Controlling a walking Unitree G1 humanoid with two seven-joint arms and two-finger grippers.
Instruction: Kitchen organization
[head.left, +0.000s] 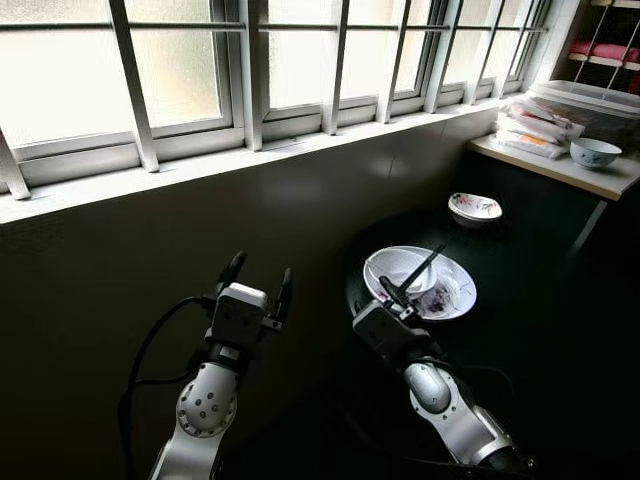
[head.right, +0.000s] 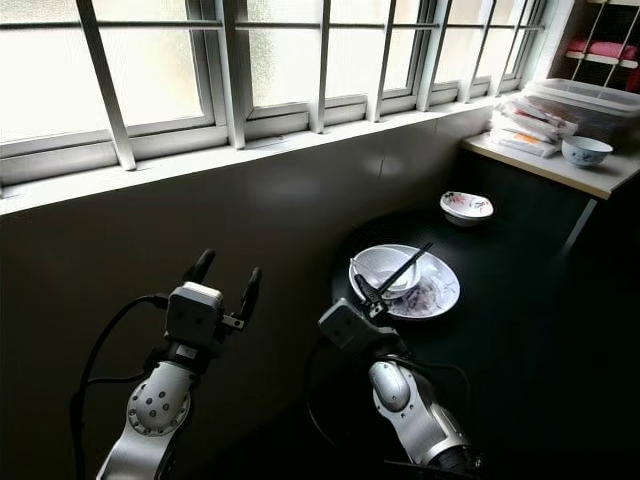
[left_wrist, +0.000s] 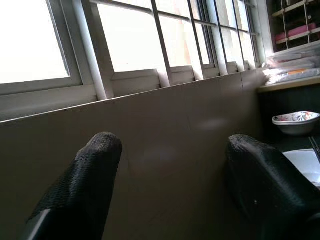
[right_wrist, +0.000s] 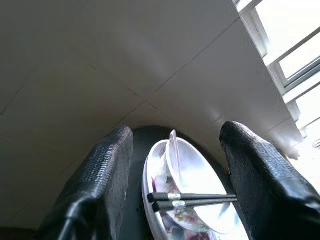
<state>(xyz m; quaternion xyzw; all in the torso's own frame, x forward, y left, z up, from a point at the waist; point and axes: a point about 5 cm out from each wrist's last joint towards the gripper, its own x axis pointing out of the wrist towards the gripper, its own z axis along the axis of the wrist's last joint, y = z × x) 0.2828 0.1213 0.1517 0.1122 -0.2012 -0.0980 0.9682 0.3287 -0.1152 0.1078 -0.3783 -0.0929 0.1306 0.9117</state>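
The right wrist view shows chopsticks (right_wrist: 192, 200) lying across a bowl (right_wrist: 192, 182) on a plate (right_wrist: 152, 200); head views add a small bowl (head.left: 475, 207) at 1 o'clock. The right gripper (right_wrist: 182, 175) gapes wide before the plate, holding nothing; the left gripper (head.left: 256, 280), at 9 o'clock, is wide and empty.

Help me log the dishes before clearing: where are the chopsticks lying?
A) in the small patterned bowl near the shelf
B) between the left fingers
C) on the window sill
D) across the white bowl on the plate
D: the chopsticks rest across the white bowl on the plate, ahead of the open right gripper.

Head stereo pair downward over table (head.left: 520, 270); wrist cameras close along claws.
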